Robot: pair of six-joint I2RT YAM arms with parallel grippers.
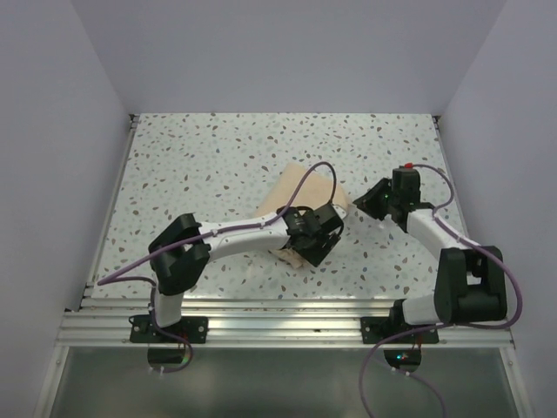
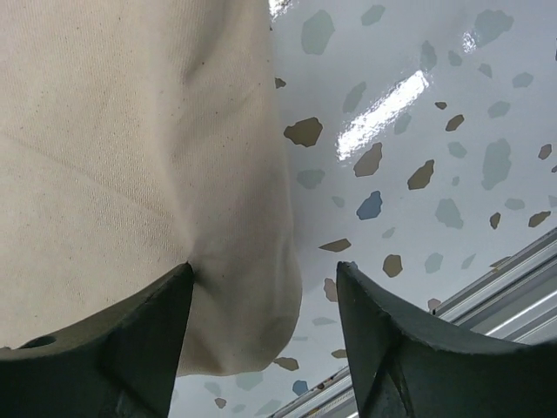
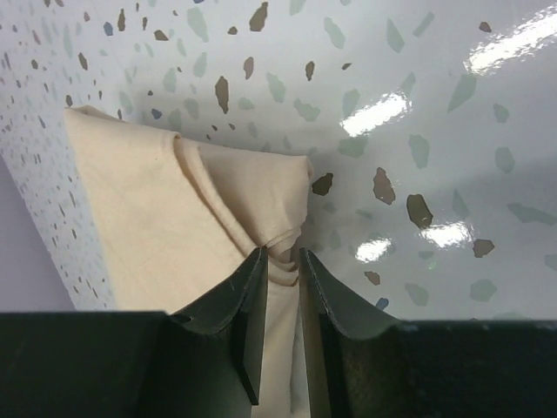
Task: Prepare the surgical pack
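The beige cloth bundle [image 1: 300, 205] lies folded on the speckled table near the middle. My left gripper [image 1: 313, 248] is open over its near corner; in the left wrist view the cloth [image 2: 130, 174] fills the left side and a rounded corner hangs between the spread fingers of the gripper [image 2: 265, 287]. My right gripper [image 1: 370, 205] is slightly open by the cloth's right corner, not yet holding it; in the right wrist view the gripper's fingers are over a bunched fold of cloth [image 3: 165, 218]. The steel tray, instruments and gauze packets are out of view.
The speckled table [image 1: 218, 165] is walled on three sides by plain white panels. A metal rail [image 1: 287, 309] runs along the near edge, also seen in the left wrist view [image 2: 513, 287].
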